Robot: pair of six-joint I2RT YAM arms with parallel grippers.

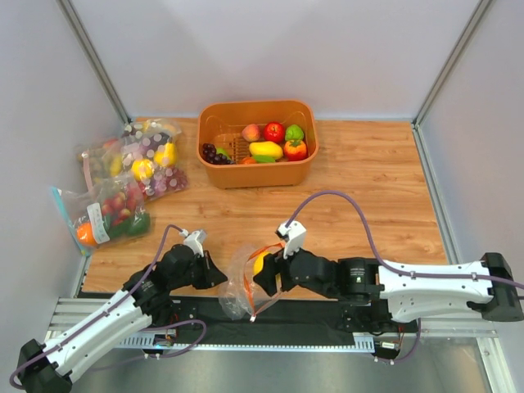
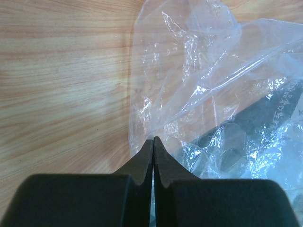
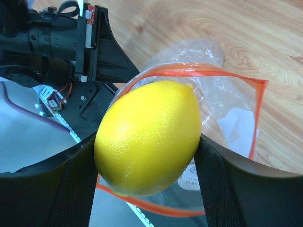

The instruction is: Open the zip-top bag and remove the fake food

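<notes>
I count one lemon, clamped between the two fingers of my right gripper, right over the gaping mouth of the one zip-top bag; in the right wrist view the lemon's long axis runs from 7 to 1 o'clock, nub end toward 1. The bag sits at 6 o'clock on the table, between the two grippers, its orange-red zip strip toward the right arm; my left gripper has its jaws pressed together on the bag's clear film. At 9 o'clock lie two more filled bags, a pink-zipped bag and a blue-zipped bag; at 12, one orange basin of fruit.
</notes>
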